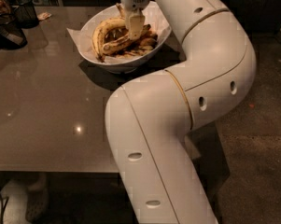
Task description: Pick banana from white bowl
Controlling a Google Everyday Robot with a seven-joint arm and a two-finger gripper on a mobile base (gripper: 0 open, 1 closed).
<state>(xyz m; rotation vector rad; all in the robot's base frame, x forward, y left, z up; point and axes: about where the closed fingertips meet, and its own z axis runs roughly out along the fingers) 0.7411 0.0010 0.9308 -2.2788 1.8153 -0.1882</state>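
On tabletop [46, 106], white bowl [115, 67] holds banana [113, 45] beneath hand [134, 31].

Glossy white rounded arm [210, 69], oval holes, cream gripper [134, 31] over white bowl [115, 65].

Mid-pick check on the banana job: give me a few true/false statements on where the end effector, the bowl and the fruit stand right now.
1. The end effector is down inside the white bowl, among the fruit. True.
2. The brown-streaked banana hangs clear above the bowl. False: it lies in the bowl, right by the end effector.
3. A black mesh cup stands near the far left corner of the table. True.
4. The bowl holds one banana only. False: an arched yellow banana lies there too, along with smaller pieces.
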